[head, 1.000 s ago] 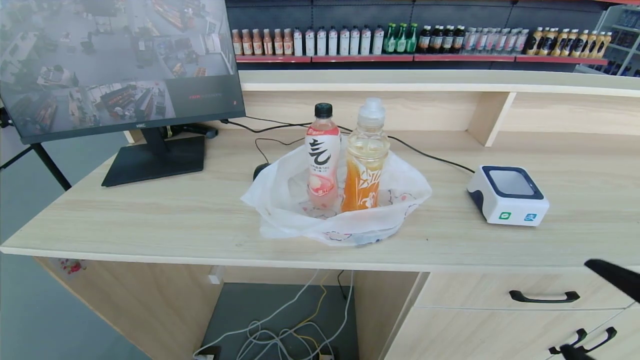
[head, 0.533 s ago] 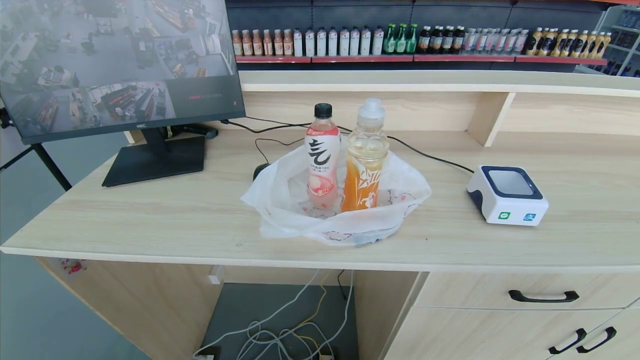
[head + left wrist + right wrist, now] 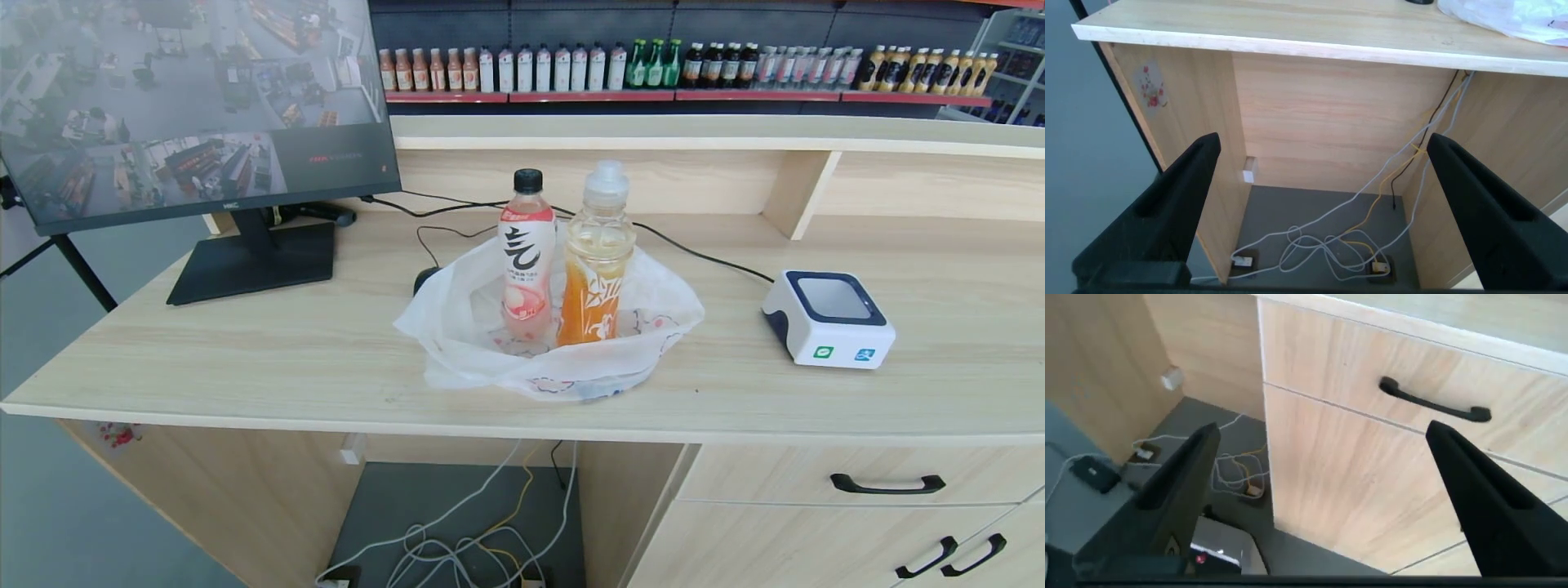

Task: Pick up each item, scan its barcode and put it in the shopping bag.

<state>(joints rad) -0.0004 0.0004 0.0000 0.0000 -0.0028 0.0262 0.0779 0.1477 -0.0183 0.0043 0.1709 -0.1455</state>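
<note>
A white shopping bag (image 3: 645, 314) lies open on the counter's middle. Two bottles stand upright inside it: a pink drink bottle (image 3: 526, 255) with a black cap on the left and an orange drink bottle (image 3: 597, 257) with a clear cap on the right. The white barcode scanner (image 3: 828, 320) sits on the counter to the right of the bag. My left gripper (image 3: 1323, 204) hangs open below the counter's front edge, facing the open knee space, with the bag's edge (image 3: 1503, 16) above. My right gripper (image 3: 1327, 506) is open in front of the drawer fronts, holding nothing.
A monitor (image 3: 188, 106) on a black stand occupies the counter's left rear. A black mouse (image 3: 424, 279) and cables lie behind the bag. Drawers with black handles (image 3: 888, 487) are under the counter at right; loose cables (image 3: 457, 539) lie on the floor below. Shelves of bottles line the back wall.
The right gripper's black fingers, seen at the lower right edge of the head view a second ago, have dropped out of it. The bag, bottles and scanner have not moved.
</note>
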